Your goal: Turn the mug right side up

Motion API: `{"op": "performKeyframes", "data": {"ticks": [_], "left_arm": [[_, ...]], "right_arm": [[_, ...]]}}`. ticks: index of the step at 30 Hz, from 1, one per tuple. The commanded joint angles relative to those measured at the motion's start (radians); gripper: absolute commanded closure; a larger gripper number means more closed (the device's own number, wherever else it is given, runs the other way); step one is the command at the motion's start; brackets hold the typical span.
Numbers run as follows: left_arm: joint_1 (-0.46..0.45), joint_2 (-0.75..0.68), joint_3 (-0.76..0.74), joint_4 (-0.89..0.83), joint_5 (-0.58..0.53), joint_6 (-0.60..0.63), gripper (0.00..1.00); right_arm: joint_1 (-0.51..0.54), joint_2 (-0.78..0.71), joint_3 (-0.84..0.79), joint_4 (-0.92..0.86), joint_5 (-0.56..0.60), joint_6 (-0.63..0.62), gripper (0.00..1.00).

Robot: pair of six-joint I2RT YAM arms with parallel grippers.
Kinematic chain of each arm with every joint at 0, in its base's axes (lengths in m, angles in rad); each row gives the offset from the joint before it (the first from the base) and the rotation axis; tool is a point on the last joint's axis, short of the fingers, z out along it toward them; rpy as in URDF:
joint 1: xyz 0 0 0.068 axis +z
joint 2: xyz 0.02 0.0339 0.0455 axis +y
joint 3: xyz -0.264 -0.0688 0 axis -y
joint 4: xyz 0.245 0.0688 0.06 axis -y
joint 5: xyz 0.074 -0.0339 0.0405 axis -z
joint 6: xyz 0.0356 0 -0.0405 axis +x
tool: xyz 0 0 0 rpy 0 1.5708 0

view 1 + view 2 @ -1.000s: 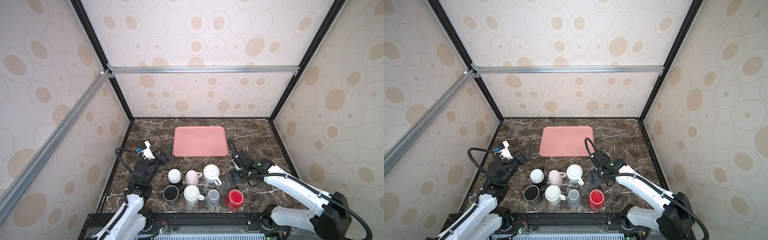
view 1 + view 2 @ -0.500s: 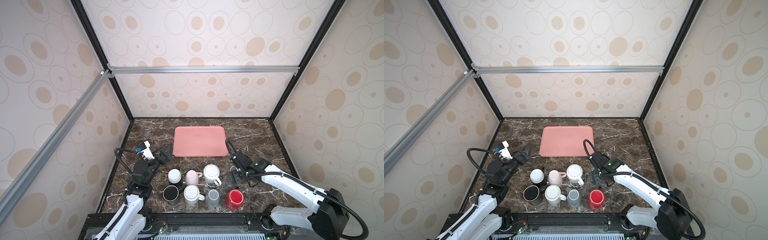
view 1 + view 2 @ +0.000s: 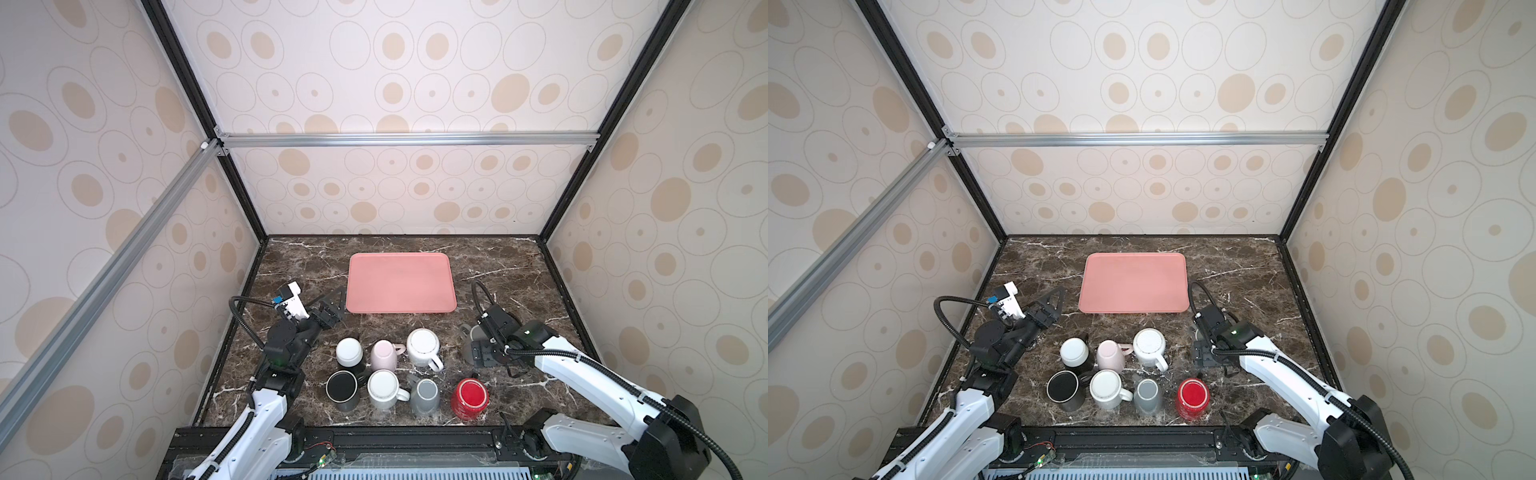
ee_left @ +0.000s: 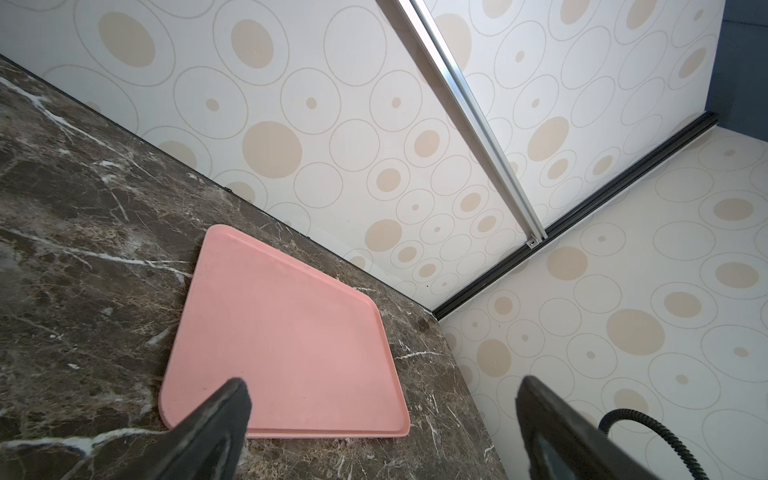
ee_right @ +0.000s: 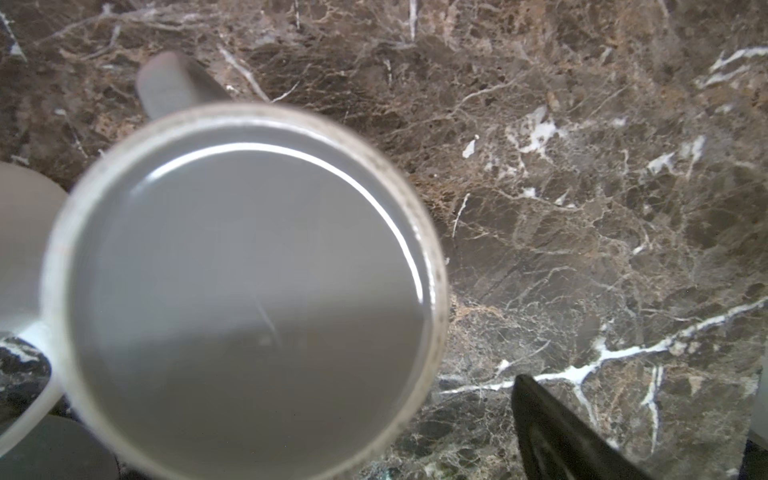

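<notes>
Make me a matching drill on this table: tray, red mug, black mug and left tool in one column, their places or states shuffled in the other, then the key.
Things
1. pink tray
2. red mug
3. black mug
4. left tool

Places or states
a. near row of mugs, at the right arm's end
b. open and empty, by the tray's corner nearest the left arm
c. beyond the mugs, toward the back wall
d. near row of mugs, at the left arm's end

Pairs: 1-c, 2-a, 3-d, 4-b

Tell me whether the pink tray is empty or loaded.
Empty. The pink tray shows bare surface in both top views and the left wrist view; nothing rests on it.
</notes>
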Motion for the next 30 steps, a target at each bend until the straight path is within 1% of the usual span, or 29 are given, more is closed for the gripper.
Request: {"op": "performKeyframes", "data": {"ticks": [1,4,6,11,12,14,16,17,23,26,27,30], "left_arm": [[-0.005,-0.016,0.004,0.017,0.002,-0.005,0.01],[-0.005,-0.011,0.007,0.025,0.009,-0.006,0.01],[-0.005,-0.005,0.013,0.036,0.024,-0.002,0.01],[-0.020,0.012,0.031,0.060,0.044,0.013,0.00],[-0.033,0.020,0.042,0.066,0.051,0.034,0.01],[-0.089,0.054,0.094,0.022,0.059,0.111,0.01],[-0.165,0.126,0.182,-0.083,0.046,0.197,0.01],[-0.193,0.161,0.214,-0.111,0.046,0.219,0.01],[-0.338,0.401,0.403,-0.195,0.104,0.308,0.02],[-0.430,0.543,0.541,-0.282,0.126,0.425,0.02],[-0.458,0.597,0.598,-0.339,0.129,0.472,0.02],[-0.501,0.766,0.750,-0.434,0.159,0.548,0.04]], "right_arm": [[-0.041,-0.012,-0.017,-0.003,-0.015,0.013,0.03],[-0.046,-0.025,-0.015,0.009,-0.027,0.008,0.03],[-0.052,-0.034,-0.013,0.010,-0.004,0.003,0.03],[-0.115,-0.041,-0.015,0.022,-0.015,-0.013,0.03],[-0.115,-0.044,-0.016,0.027,-0.024,-0.016,0.03],[-0.115,-0.050,-0.017,0.039,-0.035,-0.018,0.03],[-0.117,-0.049,-0.022,0.054,-0.037,-0.012,0.03],[-0.120,-0.044,-0.027,0.059,-0.038,-0.010,0.03],[-0.143,-0.009,-0.044,0.086,-0.060,0.001,0.03],[-0.145,-0.035,-0.047,0.100,-0.081,0.002,0.03],[-0.147,-0.045,-0.049,0.107,-0.075,0.001,0.03],[-0.158,-0.056,-0.061,0.124,-0.076,-0.003,0.03]]}}
